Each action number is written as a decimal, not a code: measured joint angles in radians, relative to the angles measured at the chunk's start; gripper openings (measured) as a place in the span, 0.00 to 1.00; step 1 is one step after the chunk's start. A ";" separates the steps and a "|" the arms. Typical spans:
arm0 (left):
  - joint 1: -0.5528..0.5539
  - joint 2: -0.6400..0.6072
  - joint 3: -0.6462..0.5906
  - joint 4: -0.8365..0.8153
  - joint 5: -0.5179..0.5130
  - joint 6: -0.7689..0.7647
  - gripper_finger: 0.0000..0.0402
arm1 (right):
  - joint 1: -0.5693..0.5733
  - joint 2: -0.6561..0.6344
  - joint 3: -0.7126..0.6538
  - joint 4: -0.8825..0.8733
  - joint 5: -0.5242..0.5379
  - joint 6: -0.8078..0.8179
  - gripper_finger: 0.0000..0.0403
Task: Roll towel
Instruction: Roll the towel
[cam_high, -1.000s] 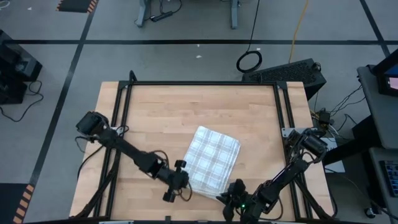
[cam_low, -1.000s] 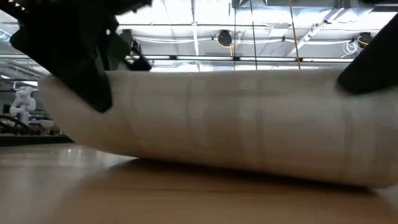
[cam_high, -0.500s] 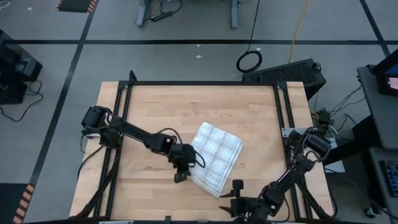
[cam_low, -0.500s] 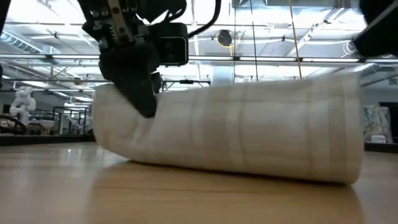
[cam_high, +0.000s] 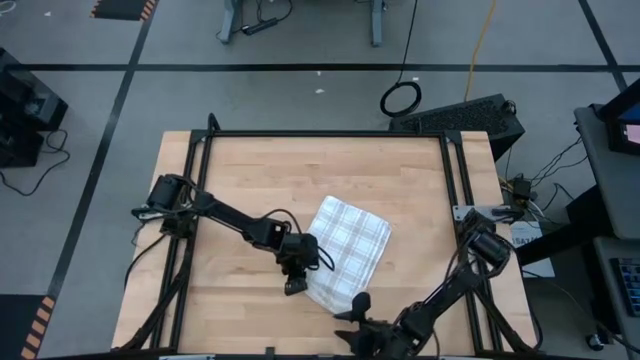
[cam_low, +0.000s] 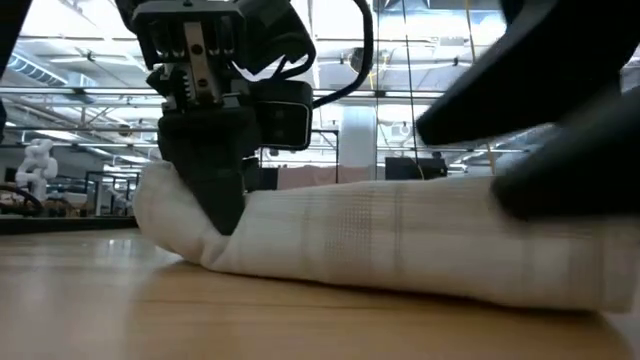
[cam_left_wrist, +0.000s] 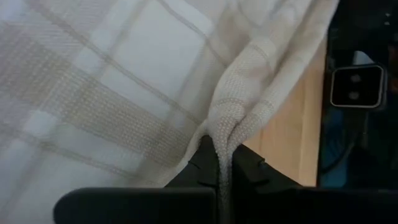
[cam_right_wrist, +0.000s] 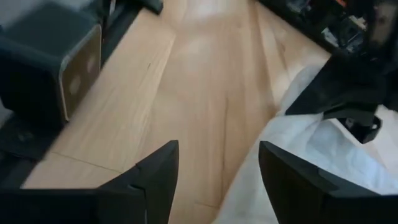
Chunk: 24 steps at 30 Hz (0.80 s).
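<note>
- Risk first: the left gripper (cam_high: 292, 283) pinches only a bunched edge of the towel (cam_high: 347, 250), so a pull could drag the cloth or undo its fold
- Right gripper (cam_high: 352, 314), fingers spread and holding nothing, hangs at the towel's near corner and could snag it
- Towel lies folded mid-table, toward the front edge, between the 2 grippers
- Left arm reaches in low, right arm reaches in diagonally from the right

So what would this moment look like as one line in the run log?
task: roll towel | towel: lying on table | left gripper: jaws shut on towel edge | right gripper: jaws open, holding nothing, by near table edge
</note>
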 joint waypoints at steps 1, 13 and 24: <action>0.003 0.001 0.000 0.000 0.012 0.004 0.02 | -0.005 0.013 0.008 -0.002 -0.006 -0.004 0.52; 0.047 0.001 0.000 0.009 0.075 -0.045 0.02 | -0.071 0.052 0.103 -0.380 0.084 0.288 0.45; 0.046 0.001 0.000 0.014 0.074 -0.037 0.05 | -0.081 0.048 0.123 -0.507 0.068 0.477 0.35</action>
